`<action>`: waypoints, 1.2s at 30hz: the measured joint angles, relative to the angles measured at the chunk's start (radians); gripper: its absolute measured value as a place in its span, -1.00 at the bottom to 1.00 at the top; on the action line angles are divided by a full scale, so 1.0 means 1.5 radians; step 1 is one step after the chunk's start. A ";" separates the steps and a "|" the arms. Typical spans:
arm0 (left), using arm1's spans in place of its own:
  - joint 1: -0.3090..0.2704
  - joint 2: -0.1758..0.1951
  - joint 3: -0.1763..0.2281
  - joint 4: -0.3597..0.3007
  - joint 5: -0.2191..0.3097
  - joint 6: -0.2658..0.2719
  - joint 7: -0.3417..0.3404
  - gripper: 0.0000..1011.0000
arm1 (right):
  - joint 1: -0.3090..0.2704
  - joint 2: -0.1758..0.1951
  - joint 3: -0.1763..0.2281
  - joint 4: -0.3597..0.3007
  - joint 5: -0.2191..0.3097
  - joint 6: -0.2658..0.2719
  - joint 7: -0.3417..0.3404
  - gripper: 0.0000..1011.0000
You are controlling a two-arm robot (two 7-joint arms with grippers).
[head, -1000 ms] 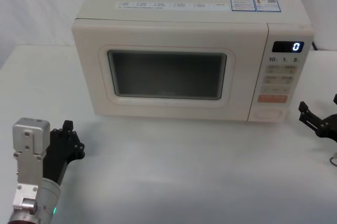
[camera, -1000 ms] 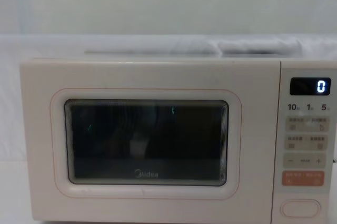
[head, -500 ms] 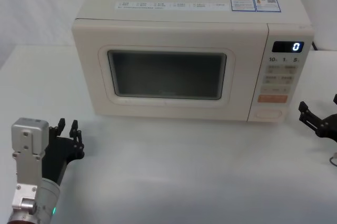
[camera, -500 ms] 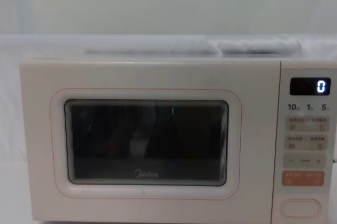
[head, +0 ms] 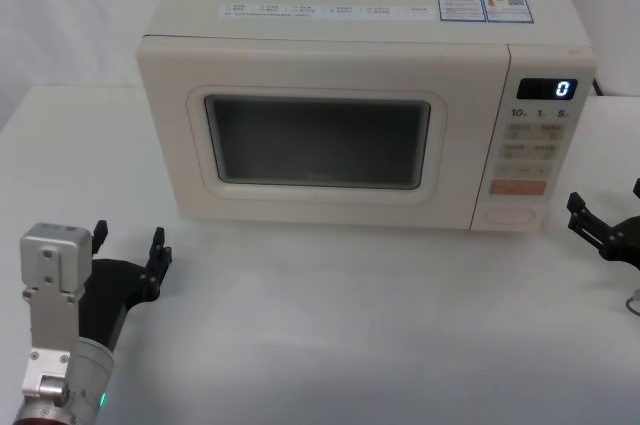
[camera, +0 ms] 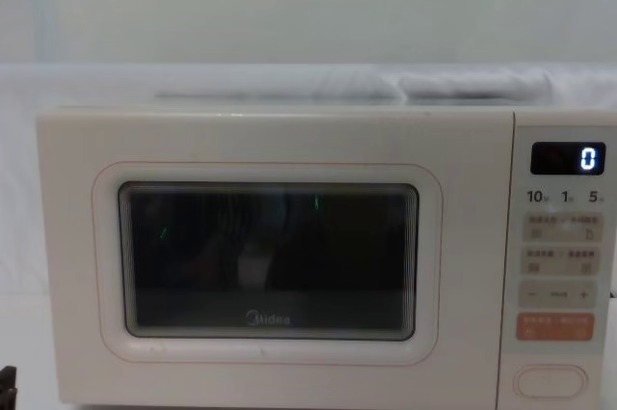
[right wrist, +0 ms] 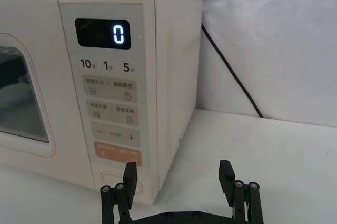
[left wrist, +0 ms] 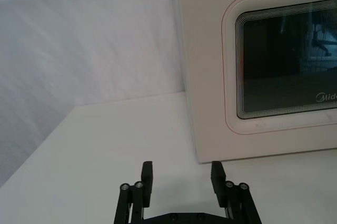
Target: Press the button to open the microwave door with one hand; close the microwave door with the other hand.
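Observation:
The cream microwave (head: 340, 55) stands at the back of the white table, its display showing 0. The microwave door (head: 318, 142) with the dark window is closed flush. The oval button (head: 511, 214) sits at the bottom of the control panel, and the chest view also shows this button (camera: 549, 381). My left gripper (head: 129, 237) hovers low over the table before the microwave's front left corner, open and empty. In the left wrist view the left gripper (left wrist: 182, 174) points at that corner. My right gripper (head: 608, 203) waits open and empty to the right of the control panel. The right gripper (right wrist: 178, 171) is a short way from the button (right wrist: 111, 176).
A black power cable (right wrist: 229, 71) runs down behind the microwave's right side. White cloth hangs behind the table (head: 350, 325). Bare tabletop stretches in front of the microwave between the two arms.
The left gripper's fingers have spread from shut to open. The right gripper, the door and the microwave have not moved.

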 joint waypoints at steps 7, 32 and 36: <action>0.000 0.000 0.000 0.000 -0.001 0.000 0.000 0.77 | 0.000 0.000 0.000 0.000 0.000 0.000 0.000 0.98; 0.000 0.000 0.000 0.000 -0.001 0.000 0.000 0.98 | 0.000 0.000 0.000 0.000 0.000 0.000 0.000 0.98; 0.000 0.000 0.000 0.000 -0.001 0.000 0.000 0.98 | 0.000 0.000 0.000 0.000 0.000 0.000 0.000 0.98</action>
